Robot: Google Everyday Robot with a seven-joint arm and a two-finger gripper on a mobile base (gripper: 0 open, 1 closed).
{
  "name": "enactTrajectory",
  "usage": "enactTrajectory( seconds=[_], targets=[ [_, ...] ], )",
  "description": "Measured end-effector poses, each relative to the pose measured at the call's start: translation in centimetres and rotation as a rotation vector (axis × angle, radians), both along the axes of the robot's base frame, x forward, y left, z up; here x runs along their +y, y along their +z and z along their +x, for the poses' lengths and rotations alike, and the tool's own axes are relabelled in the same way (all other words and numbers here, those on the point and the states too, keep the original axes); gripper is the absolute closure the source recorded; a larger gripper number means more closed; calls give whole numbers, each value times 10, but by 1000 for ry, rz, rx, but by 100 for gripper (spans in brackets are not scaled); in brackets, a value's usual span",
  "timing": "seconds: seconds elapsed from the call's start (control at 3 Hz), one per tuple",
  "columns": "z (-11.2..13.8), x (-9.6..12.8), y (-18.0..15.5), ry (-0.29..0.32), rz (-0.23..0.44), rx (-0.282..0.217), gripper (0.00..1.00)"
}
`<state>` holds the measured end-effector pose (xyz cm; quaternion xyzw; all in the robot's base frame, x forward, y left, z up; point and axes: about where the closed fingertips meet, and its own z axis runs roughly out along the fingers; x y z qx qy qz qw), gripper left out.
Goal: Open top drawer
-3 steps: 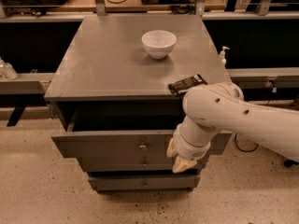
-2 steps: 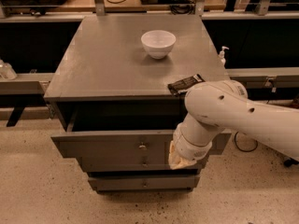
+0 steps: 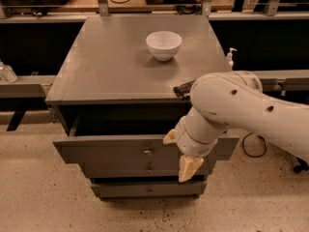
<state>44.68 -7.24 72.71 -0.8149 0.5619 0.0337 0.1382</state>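
Comparing this moment with one second ago, the top drawer holds the same pulled-out position, its front standing forward of the bench with a dark gap open behind it. The change is in the arm: the wrist has turned slightly, and a second beige finger now shows at its upper left, while the other finger points down.

Judgement: the pull appears complete or nearly so, and the arm is likely releasing rather than pulling further.

Reference landmark: the knob at the centre of the top drawer front.

- The gripper sits just right of the knob, in front of the drawer front, and is not on the knob.
- Its fingers stand spread apart and hold nothing.
- The top drawer front extends to both sides of the knob; its right part is hidden behind the wrist.
- The two lower drawers lie below the knob, less extended.
- A white bowl stands on the bench top, well beyond the knob.
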Motion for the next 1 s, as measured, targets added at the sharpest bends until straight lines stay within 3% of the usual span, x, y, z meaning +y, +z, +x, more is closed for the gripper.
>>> enactTrajectory(
  seconds=[0.33,0.67,1.0],
  targets=[
    [28,3,3,-25,-15,-49,11],
    [59,-7,-10,-75,-21,-61,0],
    [84,-27,-33,-147,-41,-46,3]
  ],
)
